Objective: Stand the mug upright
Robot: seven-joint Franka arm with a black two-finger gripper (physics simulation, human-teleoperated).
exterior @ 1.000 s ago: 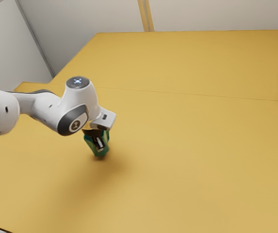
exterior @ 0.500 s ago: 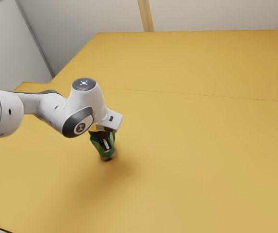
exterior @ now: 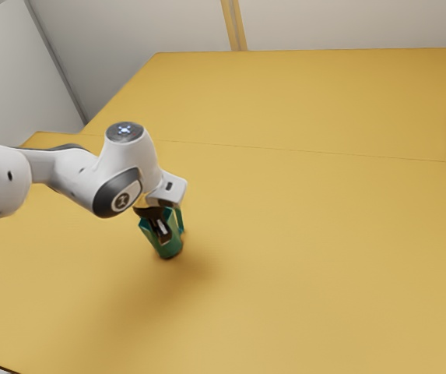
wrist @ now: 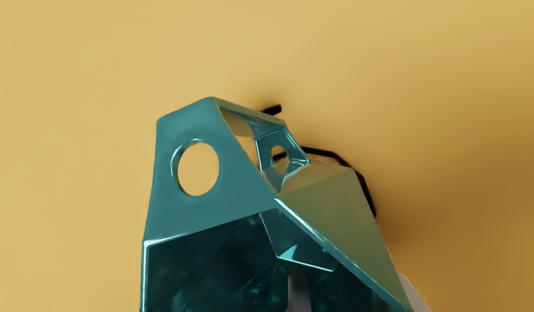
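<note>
Leaning, it seems, beneath tool point(exterior: 164, 234): teal mug point(exterior: 170, 248), mouth up; cannot tell whether tool grips it.

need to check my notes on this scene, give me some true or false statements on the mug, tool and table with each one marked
1. The mug is teal. True.
2. The table is blue. False: it is yellow.
3. The tool is at the mug. True.
4. The mug is lying flat on its side. False: it leans, with its narrow base down.
5. An oval hole goes through part of the mug. True.
</note>
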